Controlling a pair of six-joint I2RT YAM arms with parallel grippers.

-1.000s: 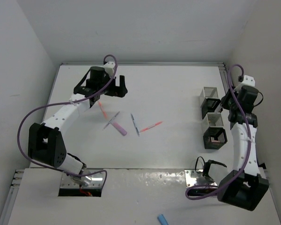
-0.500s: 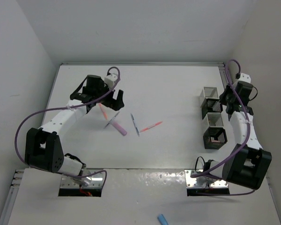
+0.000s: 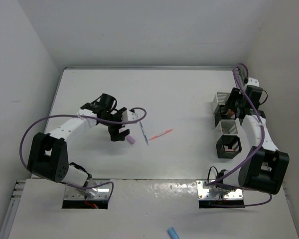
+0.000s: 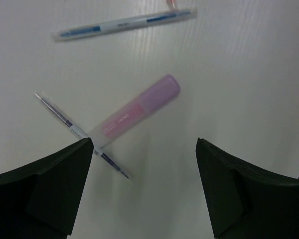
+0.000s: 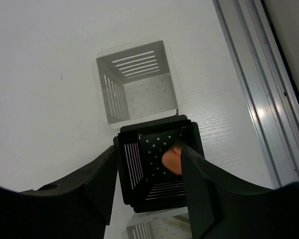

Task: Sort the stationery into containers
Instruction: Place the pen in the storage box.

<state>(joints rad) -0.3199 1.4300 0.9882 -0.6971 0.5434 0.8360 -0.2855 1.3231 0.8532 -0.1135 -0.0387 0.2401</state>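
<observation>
Left gripper [image 4: 144,149]: jaws wide apart, above marker [image 4: 139,109]
Marker: pink-lilac, flat on table [image 4: 239,74], crossing thin pen [image 4: 65,119]
Blue pen [image 4: 124,22]: beyond marker, apart
Right gripper [image 5: 147,172]: jaws apart, over black box [image 5: 134,164]
Black box: orange block [image 5: 172,160] inside
White box [image 5: 114,94]: just beyond black box

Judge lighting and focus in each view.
Top external: even light, soft shadows, red pen crisp. Left wrist: highlighter slightly soft, left end effector fingers near-black. Right wrist: black box clear, rail catching glare.
</observation>
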